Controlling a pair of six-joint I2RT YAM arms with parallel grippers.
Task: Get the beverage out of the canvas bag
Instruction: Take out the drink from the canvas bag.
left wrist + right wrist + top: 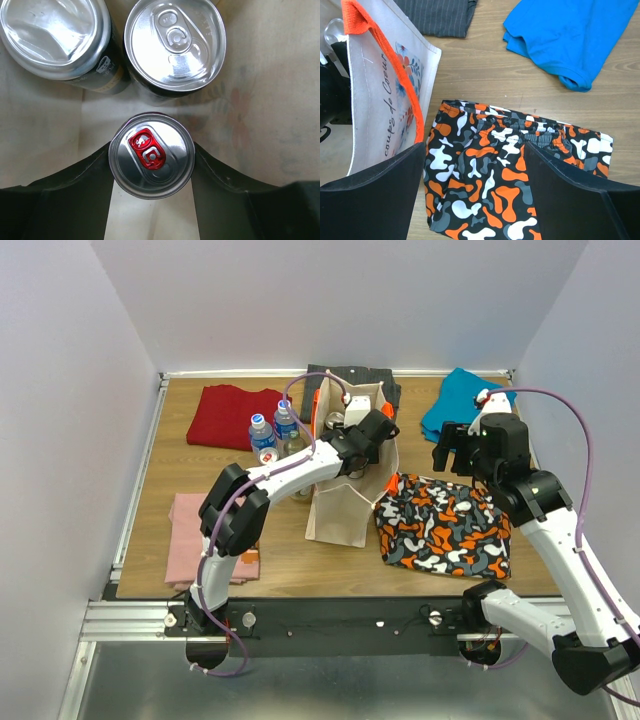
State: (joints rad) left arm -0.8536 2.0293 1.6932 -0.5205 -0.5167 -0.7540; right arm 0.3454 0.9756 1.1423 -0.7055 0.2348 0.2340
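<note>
Three drink cans stand inside the tall beige canvas bag with orange rim trim (335,512), at the centre of the overhead view. The left gripper (151,150) reaches down into the bag, its black jaws pressed against either side of the silver-topped can with a red pull tab (151,172), while the dark can with a silver ring-pull lid (175,45) and the dark can with a smooth silver top (52,37) sit above it in the left wrist view. The right gripper (474,150), jaws spread wide and holding nothing, hangs over the orange, black and white camouflage cloth (495,190) at the bag's right.
</note>
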